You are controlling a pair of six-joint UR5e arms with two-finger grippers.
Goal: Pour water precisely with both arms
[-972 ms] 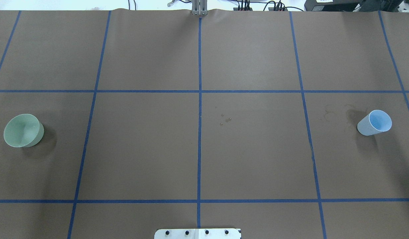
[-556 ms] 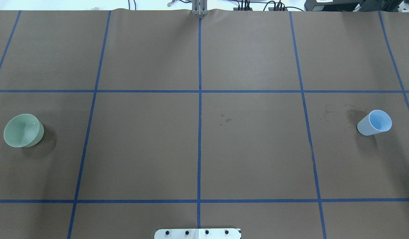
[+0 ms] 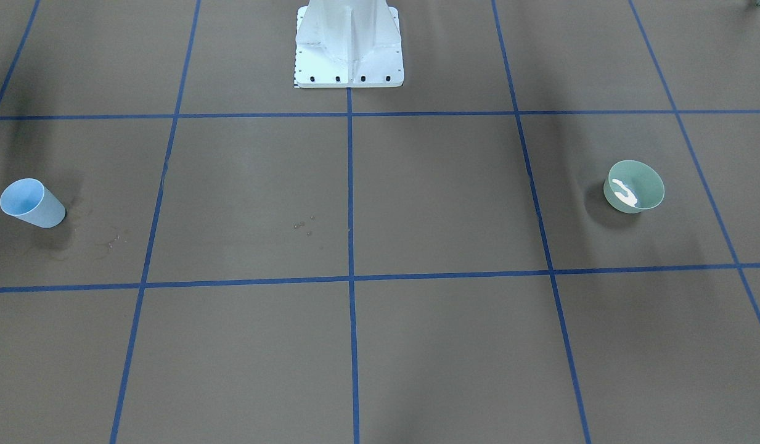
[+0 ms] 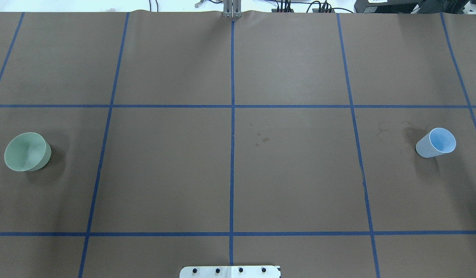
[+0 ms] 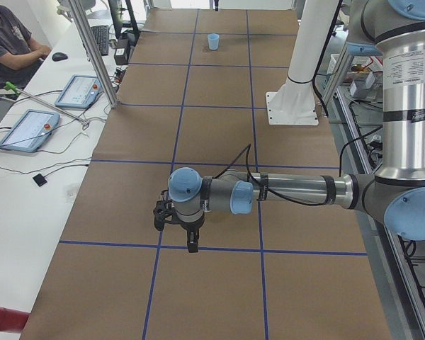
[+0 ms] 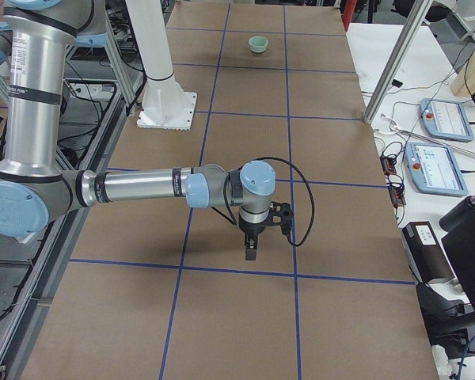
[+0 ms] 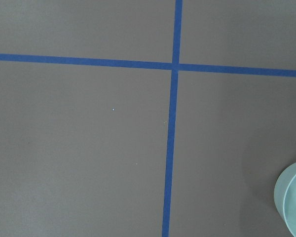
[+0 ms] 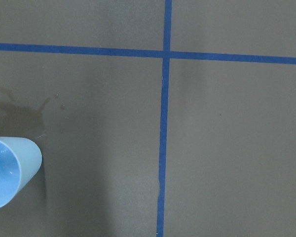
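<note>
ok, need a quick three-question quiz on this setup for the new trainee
1. True or false: a gripper is holding the blue cup.
2. The green bowl stands on the robot's: A) left side, B) right side, C) centre line.
3. Short answer: which vessel has dark wet stains beside it on the brown paper?

Key: 1 false, it stands free; 2 A; 3 the blue cup.

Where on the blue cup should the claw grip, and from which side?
Probably the side wall under the rim, level, from the side facing the table centre. The blue cup stands upright and widens upward, so a side pinch should hold.
</note>
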